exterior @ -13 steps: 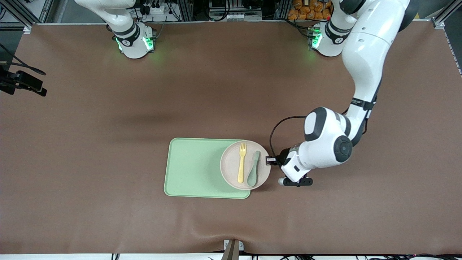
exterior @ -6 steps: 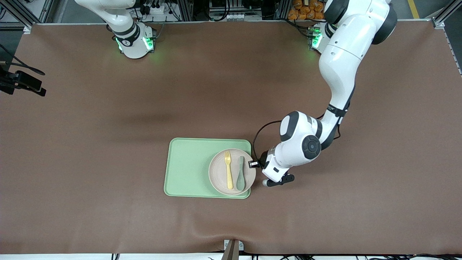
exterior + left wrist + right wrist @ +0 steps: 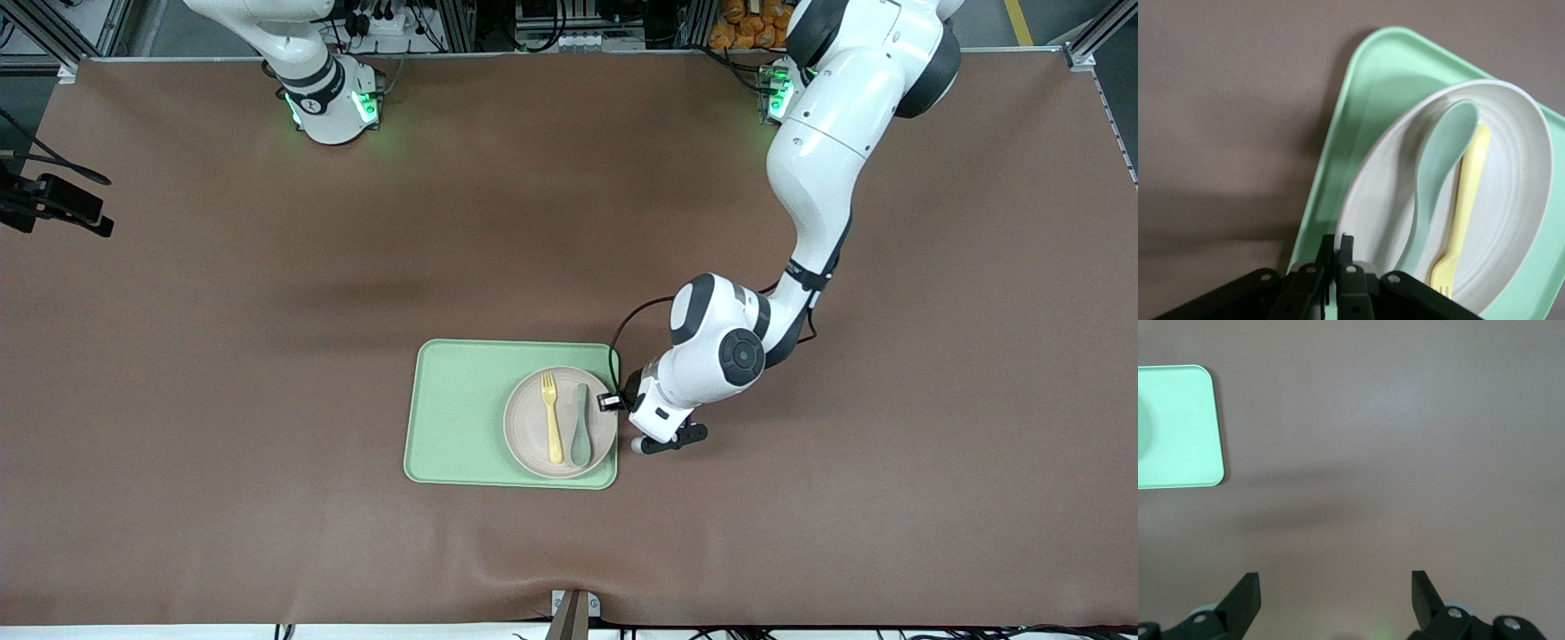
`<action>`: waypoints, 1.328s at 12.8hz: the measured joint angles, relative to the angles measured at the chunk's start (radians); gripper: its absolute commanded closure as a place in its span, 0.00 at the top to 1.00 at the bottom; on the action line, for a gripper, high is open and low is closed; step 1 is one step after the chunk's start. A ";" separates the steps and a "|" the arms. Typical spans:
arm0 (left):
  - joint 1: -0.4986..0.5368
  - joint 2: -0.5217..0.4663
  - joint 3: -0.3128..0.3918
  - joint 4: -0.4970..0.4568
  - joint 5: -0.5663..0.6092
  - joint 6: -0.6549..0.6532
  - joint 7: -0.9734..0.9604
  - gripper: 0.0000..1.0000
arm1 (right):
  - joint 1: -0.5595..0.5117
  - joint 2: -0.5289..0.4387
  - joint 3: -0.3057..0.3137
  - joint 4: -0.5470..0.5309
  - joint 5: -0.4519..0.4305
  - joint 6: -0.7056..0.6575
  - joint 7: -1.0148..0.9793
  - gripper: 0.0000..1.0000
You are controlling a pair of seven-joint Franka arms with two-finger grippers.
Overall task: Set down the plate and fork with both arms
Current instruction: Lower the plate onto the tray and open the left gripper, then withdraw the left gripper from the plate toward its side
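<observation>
The off-white plate (image 3: 529, 425) is held just above the light-green tray (image 3: 462, 413), at the tray's end toward the left arm. The pale-yellow fork (image 3: 552, 418) and a teal spoon (image 3: 581, 425) lie side by side on the plate. My left gripper (image 3: 613, 403) is shut on the plate's rim at the edge toward the left arm. The left wrist view shows the plate (image 3: 1518, 220), the fork (image 3: 1465, 207), the spoon (image 3: 1435, 180) and the gripper (image 3: 1336, 243) pinching the rim. My right gripper (image 3: 1336, 587) is open over bare table; the right arm waits near its base.
The brown mat (image 3: 222, 311) covers the table. The tray's half toward the right arm is bare. A tray corner (image 3: 1178, 427) shows in the right wrist view. My black right gripper hangs high over the table edge at the right arm's end.
My left gripper has carried the plate with fork and spoon toward the right arm's end, from overhanging the tray's edge to fully over the tray. The right arm has not moved.
</observation>
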 measured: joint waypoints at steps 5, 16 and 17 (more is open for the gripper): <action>-0.011 0.015 0.000 0.000 0.000 0.004 0.004 0.00 | 0.000 0.000 0.000 0.000 0.000 0.000 0.000 1.00; -0.024 -0.014 0.001 0.033 0.000 -0.001 0.007 1.00 | -0.001 0.000 0.000 0.000 0.000 -0.001 -0.001 1.00; -0.021 -0.049 0.005 0.035 0.006 -0.060 0.007 1.00 | -0.001 0.000 0.000 0.000 0.000 -0.001 -0.001 1.00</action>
